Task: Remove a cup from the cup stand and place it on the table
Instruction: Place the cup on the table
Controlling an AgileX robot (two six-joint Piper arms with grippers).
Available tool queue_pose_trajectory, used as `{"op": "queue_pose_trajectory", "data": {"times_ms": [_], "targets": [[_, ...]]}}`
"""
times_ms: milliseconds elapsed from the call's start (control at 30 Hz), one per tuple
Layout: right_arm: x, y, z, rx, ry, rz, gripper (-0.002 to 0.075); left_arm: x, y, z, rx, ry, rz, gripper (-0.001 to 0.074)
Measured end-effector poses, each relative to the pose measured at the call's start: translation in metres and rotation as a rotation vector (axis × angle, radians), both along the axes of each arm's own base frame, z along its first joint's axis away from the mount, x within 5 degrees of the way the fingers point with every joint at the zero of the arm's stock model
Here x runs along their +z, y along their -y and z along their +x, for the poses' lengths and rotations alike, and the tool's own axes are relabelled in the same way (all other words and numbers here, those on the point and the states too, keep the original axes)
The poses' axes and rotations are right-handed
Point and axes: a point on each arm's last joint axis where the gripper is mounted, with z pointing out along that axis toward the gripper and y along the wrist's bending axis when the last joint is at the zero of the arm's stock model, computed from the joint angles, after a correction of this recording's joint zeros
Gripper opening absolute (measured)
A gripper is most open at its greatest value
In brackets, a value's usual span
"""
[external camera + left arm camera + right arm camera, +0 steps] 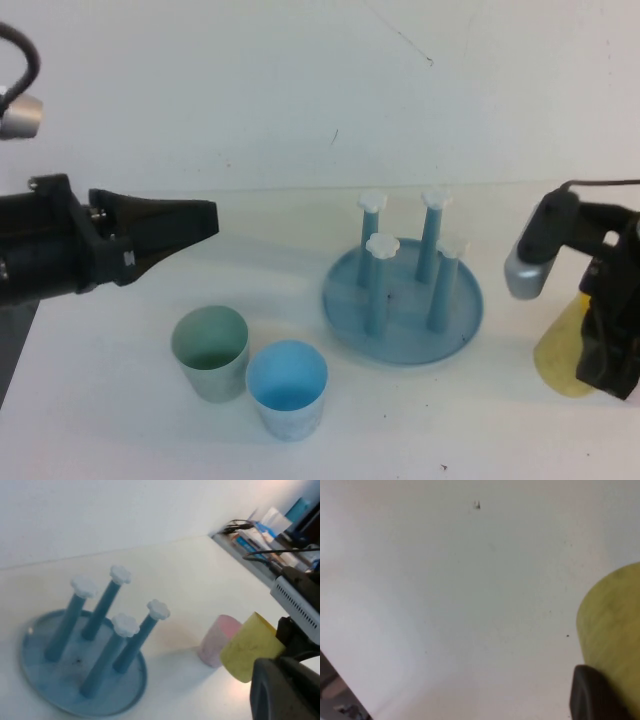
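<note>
The yellow cup (pixel 560 352) is tilted in my right gripper (pixel 600 350), low over the white table (pixel 420 430) just right of the cup stand (pixel 403 300). I cannot tell whether the cup touches the table. The right gripper is shut on it; one dark finger (pixel 595 695) lies against the cup (pixel 615 610). The stand's four white-capped pegs (pixel 381 245) are bare. The cup (pixel 250 645) and stand (pixel 85 680) also show in the left wrist view. My left gripper (pixel 208 218) hovers at the left, shut and empty, pointing toward the stand.
A pale green cup (pixel 210 350) and a light blue cup (pixel 288 388) stand upright on the table, front left of the stand. A pink cup (pixel 216 639) stands beside the yellow cup in the left wrist view. A cluttered shelf (pixel 270 535) lies beyond the table edge.
</note>
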Motion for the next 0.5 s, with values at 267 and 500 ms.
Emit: {"op": "queue_pose_trajectory", "data": {"times_ms": [267,500], "targets": [[-0.048,-0.017,0.017,0.047,-0.060,-0.240,0.0028,0.036,-0.008,-0.055,0.147,0.258,0.271,-0.0001],[-0.077,-0.021,0.028,0.040,-0.104,-0.275,0.0028,0.056,-0.013,-0.099,0.242,0.428,0.404,-0.0001]]}}
